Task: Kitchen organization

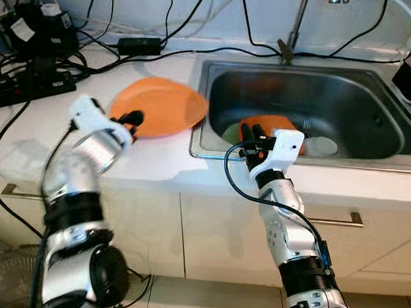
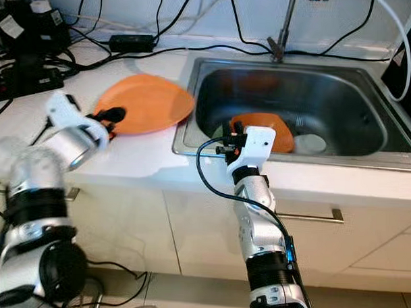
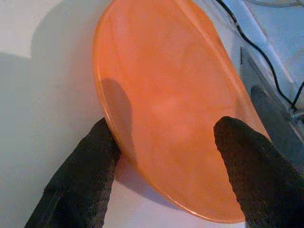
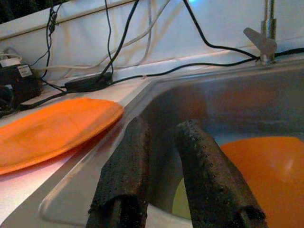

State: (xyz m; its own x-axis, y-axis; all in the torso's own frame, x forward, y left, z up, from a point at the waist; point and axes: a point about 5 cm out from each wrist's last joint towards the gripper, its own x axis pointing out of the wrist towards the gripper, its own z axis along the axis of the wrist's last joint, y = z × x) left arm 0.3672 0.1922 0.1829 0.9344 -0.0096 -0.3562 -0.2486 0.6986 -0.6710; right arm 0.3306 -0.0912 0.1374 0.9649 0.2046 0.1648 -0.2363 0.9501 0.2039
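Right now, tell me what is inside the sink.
In the sink lie an orange bowl, a white dish and something green. The right gripper partly covers them.

Left tool (image 1: 132,120) at orange plate (image 1: 163,105)
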